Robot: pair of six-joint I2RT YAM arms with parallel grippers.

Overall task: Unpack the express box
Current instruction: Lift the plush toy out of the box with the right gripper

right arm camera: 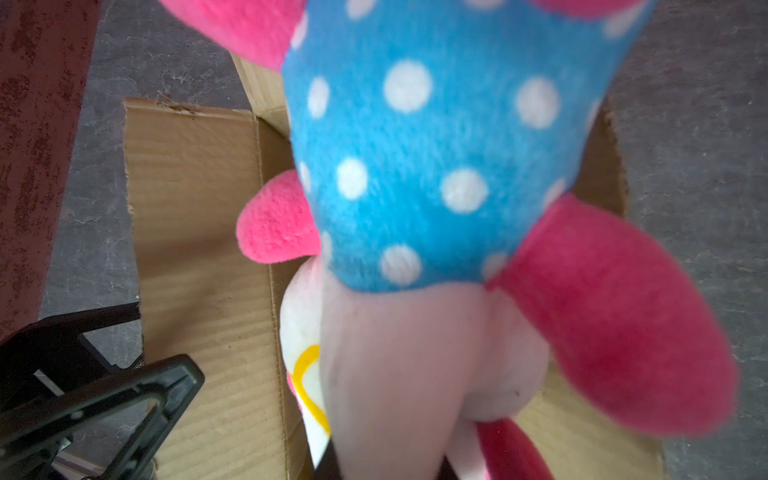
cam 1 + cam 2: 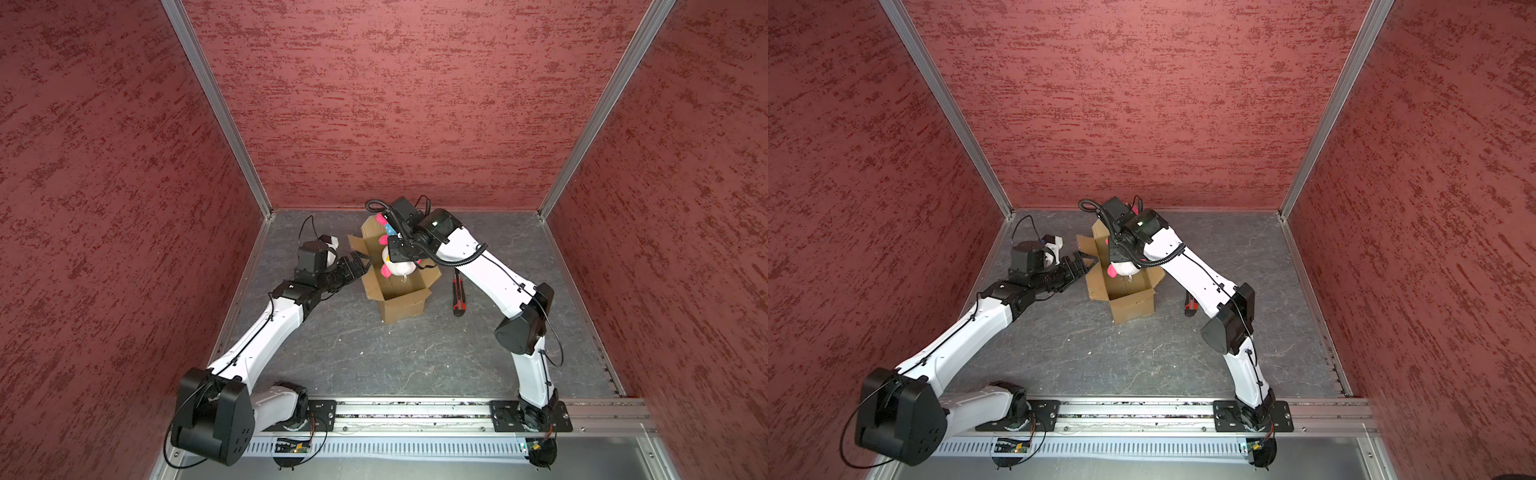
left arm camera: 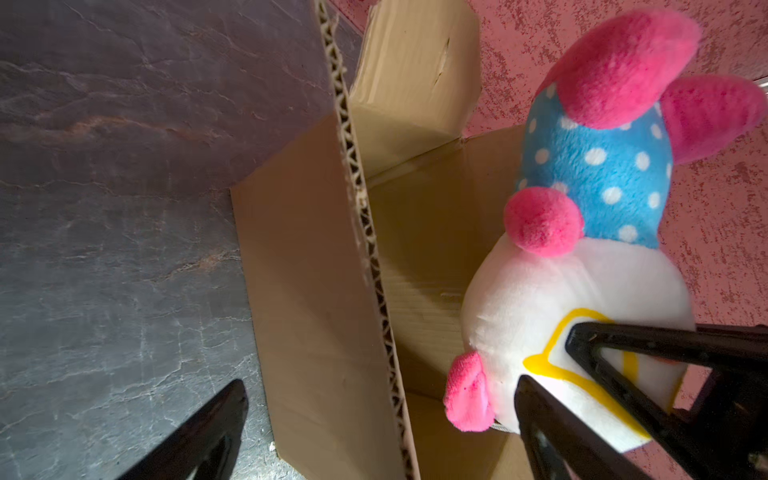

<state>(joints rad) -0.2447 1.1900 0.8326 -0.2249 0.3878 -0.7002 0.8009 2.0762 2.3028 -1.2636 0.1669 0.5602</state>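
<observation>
The express box (image 2: 405, 309) (image 2: 1133, 305) stands in the middle of the grey floor, a brown carton with its flaps spread open. Over its opening hangs a pink, blue and white plush toy (image 2: 397, 268) (image 3: 582, 282) (image 1: 436, 166), head down. My right gripper (image 2: 400, 255) (image 2: 1121, 253) is shut on the toy, and a black finger (image 3: 623, 340) presses on the white head. My left gripper (image 2: 357, 266) (image 3: 380, 384) is open at the box's left side. Its fingers straddle the left flap's corrugated edge (image 3: 365, 232) without gripping it.
A red-and-black utility knife (image 2: 458, 295) (image 2: 1190, 305) lies on the floor right of the box, under the right arm. Red textured walls close in the back and both sides. A metal rail (image 2: 415, 411) with the arm bases runs along the front.
</observation>
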